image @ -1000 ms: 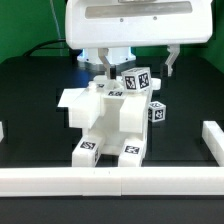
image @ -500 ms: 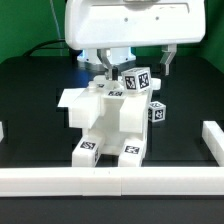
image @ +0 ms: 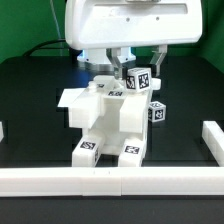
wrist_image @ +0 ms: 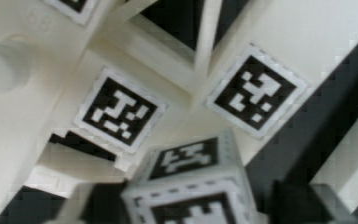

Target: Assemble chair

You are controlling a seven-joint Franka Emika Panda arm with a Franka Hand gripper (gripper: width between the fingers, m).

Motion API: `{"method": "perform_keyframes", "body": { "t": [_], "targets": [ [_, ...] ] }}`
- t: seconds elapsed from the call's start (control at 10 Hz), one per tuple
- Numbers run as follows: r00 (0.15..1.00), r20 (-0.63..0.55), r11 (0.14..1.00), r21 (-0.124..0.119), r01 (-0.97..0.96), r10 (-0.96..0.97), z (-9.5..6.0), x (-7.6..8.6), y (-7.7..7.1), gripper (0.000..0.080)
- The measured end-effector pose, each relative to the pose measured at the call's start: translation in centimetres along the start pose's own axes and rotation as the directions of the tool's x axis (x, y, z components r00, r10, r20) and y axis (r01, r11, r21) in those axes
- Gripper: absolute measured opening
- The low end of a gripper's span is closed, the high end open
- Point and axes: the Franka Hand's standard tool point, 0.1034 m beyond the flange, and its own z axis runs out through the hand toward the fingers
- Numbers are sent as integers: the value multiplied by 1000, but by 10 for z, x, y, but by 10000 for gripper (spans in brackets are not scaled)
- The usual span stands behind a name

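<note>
**Chair half built, gripper closing on its top tagged block**

Chair [image: 108, 125] parts, glossy white with black-and-white square tags, stand joined in the middle of the exterior view on a black table [image: 30, 100]. At the exterior view's left edge is a short white rail end [image: 2, 130]. Next comes the chair's flat slab [image: 72, 100], jutting out left of centre.

Above centre, the gripper [image: 138, 68] reaches down from the robot's white housing [image: 125, 25]. Its two fingers are closing in on either side of a tagged block [image: 137, 81] on top of the assembly, but it is not gripping it yet. In the wrist view, blurred tags fill the frame.

This step likely goes best if the block is kept upright and square to its seat, without dragging the rest of the assembly.

Just right of the chair lies a small tagged cube [image: 158, 112], close enough to be bumped. A side rail [image: 212, 140] stands at the right edge. A long front rail [image: 110, 180] runs along the bottom.
</note>
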Motion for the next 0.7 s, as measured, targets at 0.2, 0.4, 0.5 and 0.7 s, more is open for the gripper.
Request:
{"method": "perform_keyframes", "body": {
  "t": [0.2, 0.4, 0.5, 0.7],
  "targets": [
    [1000, 0, 1000, 0, -29, 29, 0, 0, 0, 285],
    [1000, 0, 1000, 0, -29, 29, 0, 0, 0, 285],
    [995, 0, 995, 1, -100, 100, 0, 0, 0, 285],
    [938, 5, 938, 3, -348, 348, 0, 0, -1, 285]
  ]
}}
